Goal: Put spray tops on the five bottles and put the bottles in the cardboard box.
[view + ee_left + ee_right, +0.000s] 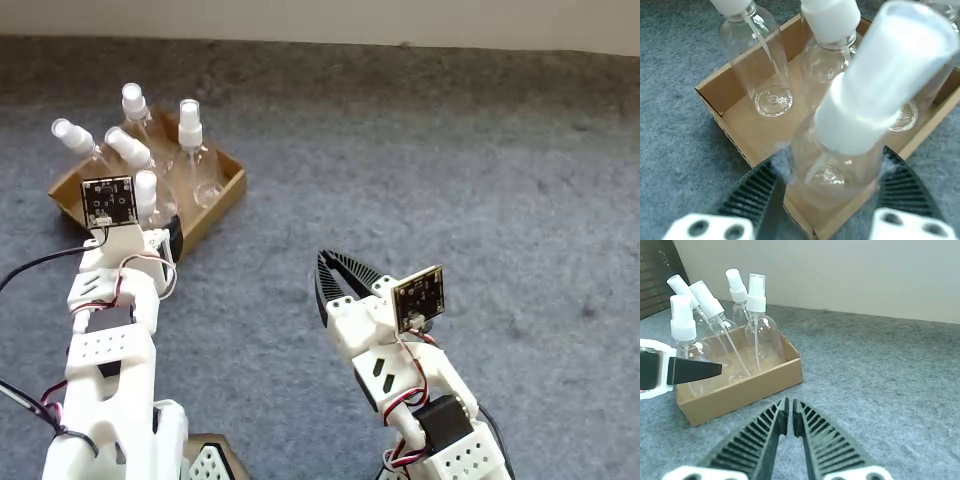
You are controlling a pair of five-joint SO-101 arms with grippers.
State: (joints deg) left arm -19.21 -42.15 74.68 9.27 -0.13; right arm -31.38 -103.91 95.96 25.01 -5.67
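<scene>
You have all five clear bottles [195,170] inside the cardboard box [220,205], which sits toward the far left of the grey, carpet-covered bench [450,180]. Each bottle carries a white spray top [189,122]. In the high view, the two bottles at the box's left end lean outward, away from the others. The other three stand upright or close to it.

Your left gripper [830,160] is at the near corner of the box, set around the nearest bottle [840,175], which stands just inside that corner. The gripper sits close on both sides of the clear body, below the white top. You cannot tell from these views whether it is clamped on the bottle or only loose around it.

Your right gripper [790,415] is well apart from the box, over bare bench on the box's right-hand side. It points toward the far edge of the bench, with the box off to its left. Its jaws are all but closed, with only a sliver between the tips, and it has hold of nothing.
</scene>
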